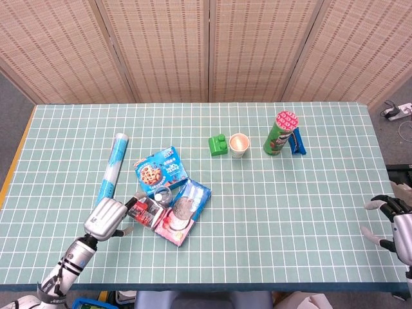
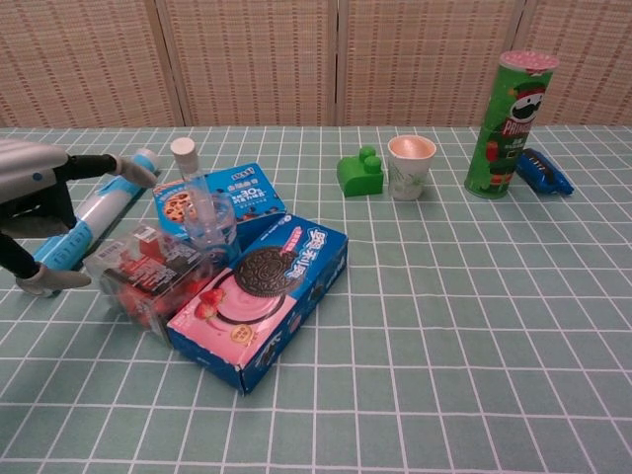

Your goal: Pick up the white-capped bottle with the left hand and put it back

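The white-capped bottle [image 2: 200, 215] is clear plastic and stands upright among snack packs; from the head view I look down on it [image 1: 162, 194]. My left hand [image 1: 108, 217] hovers just left of the pack cluster, fingers spread and holding nothing. In the chest view the left hand [image 2: 38, 200] sits at the left edge, a finger reaching toward the bottle without touching it. My right hand [image 1: 394, 222] stays at the table's right edge, fingers apart and empty.
Around the bottle lie a blue cookie box [image 2: 222, 199], a pink-and-blue Oreo box [image 2: 265, 298] and a red-and-black packet [image 2: 148, 274]. A blue tube [image 1: 111, 168] lies to the left. Farther back stand a green block [image 2: 359, 173], a paper cup [image 2: 411, 166] and a green Pringles can [image 2: 508, 123].
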